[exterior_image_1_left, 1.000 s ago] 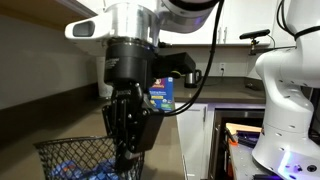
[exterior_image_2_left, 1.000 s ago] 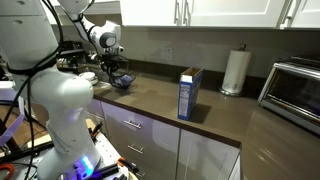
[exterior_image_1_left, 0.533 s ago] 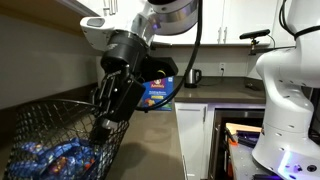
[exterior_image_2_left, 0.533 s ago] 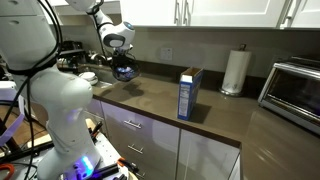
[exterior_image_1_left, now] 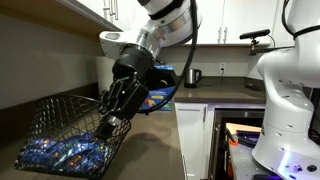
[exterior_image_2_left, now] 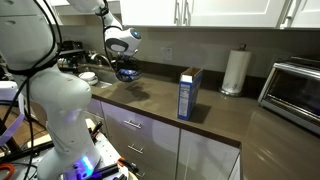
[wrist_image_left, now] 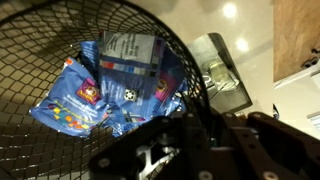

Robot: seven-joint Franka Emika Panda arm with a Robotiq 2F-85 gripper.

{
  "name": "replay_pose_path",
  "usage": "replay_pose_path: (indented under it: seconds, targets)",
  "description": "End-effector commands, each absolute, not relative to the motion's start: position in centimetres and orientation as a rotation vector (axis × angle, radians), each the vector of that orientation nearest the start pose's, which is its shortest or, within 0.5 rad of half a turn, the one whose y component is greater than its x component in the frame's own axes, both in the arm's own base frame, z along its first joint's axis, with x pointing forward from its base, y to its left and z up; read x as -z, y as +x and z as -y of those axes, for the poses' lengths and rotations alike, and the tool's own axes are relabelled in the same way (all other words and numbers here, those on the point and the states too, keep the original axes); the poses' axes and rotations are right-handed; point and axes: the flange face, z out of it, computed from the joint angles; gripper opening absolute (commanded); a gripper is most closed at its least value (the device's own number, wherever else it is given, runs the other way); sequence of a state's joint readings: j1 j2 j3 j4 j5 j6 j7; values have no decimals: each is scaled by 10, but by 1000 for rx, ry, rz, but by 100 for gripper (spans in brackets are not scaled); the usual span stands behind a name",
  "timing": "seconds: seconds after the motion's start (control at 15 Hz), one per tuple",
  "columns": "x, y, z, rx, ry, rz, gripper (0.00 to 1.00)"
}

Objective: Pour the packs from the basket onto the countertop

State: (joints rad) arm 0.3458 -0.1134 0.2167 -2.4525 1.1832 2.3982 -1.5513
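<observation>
Blue packs lie below end effector gripping basket.

We see the arm slanting down from upper centre toward lower left, gripper fingers clamped on the basket rim.

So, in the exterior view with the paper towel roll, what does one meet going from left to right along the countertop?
basket → tall blue box → paper towel roll → steel appliance
</observation>
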Motion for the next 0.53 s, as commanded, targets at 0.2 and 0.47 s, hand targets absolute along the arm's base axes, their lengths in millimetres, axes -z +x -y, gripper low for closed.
replay_pose_path:
  seconds: [0.2, 0.47]
  targets:
    - [-358, 397, -253, 667, -1923, 1329, 3]
    - [-358, 397, -254, 709, -1910, 1260, 3]
